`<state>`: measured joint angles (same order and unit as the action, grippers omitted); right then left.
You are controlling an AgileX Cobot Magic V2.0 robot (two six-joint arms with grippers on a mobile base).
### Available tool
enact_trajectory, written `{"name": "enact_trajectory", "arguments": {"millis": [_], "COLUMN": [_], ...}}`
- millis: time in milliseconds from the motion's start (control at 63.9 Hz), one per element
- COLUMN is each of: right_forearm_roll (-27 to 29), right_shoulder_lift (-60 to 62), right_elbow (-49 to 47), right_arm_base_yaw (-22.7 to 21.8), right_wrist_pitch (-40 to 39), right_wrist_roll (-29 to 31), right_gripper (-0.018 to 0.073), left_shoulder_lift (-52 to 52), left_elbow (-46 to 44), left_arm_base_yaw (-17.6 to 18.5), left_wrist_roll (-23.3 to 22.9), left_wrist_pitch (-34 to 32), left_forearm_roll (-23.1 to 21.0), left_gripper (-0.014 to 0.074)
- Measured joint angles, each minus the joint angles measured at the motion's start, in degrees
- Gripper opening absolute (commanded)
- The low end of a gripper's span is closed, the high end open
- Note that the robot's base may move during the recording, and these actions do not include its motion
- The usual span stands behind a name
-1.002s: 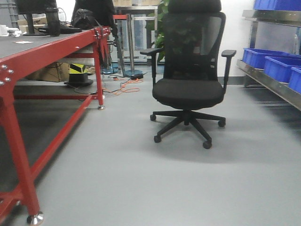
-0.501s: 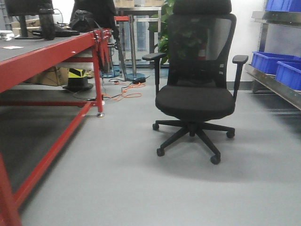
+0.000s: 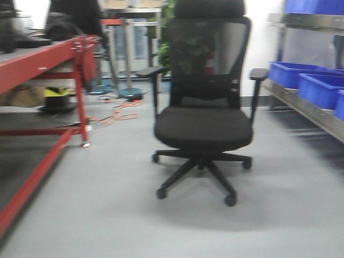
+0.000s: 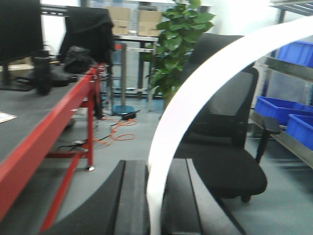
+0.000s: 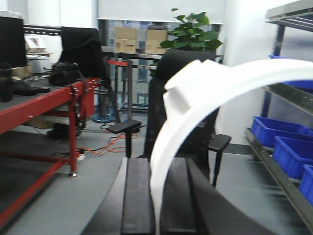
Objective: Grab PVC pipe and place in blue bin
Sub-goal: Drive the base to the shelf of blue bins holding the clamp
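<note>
Left gripper (image 4: pixel 155 169) and right gripper (image 5: pixel 155 164) are each seen pinching a white PVC pipe (image 4: pixel 195 93); grasping is judged done, while the blue bins (image 3: pixel 293 72), far right, are not yet reached.

Bright, even indoor light; front view motion-blurred; soft shadows.

Both wrists face forward, left gripper (image 4: pixel 155 165) and right gripper (image 5: pixel 155 160) each showing two black fingers (image 4: pixel 131 196) parallel and close together, a white arc (image 4: pixel 195 88) filling the gap, so I can't confirm clamping.
</note>
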<state>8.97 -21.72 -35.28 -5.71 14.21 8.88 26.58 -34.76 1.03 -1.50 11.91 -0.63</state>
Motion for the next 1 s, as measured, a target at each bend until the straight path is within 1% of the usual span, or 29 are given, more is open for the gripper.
{"name": "enact_trajectory", "arguments": {"millis": [1002], "right_forearm_roll": [0.00], "right_shoulder_lift": [0.00], "right_elbow": [0.00], "right_arm_base_yaw": [0.00], "right_wrist_pitch": [-0.35], "right_wrist_roll": [0.00], "right_gripper": [-0.0162], "left_shoulder_lift": [0.00], "left_elbow": [0.00], "left_arm_base_yaw": [0.00], "left_wrist_roll": [0.00], "left_wrist_pitch": [0.00], "left_forearm_roll": [0.07], "left_gripper": [-0.0111]}}
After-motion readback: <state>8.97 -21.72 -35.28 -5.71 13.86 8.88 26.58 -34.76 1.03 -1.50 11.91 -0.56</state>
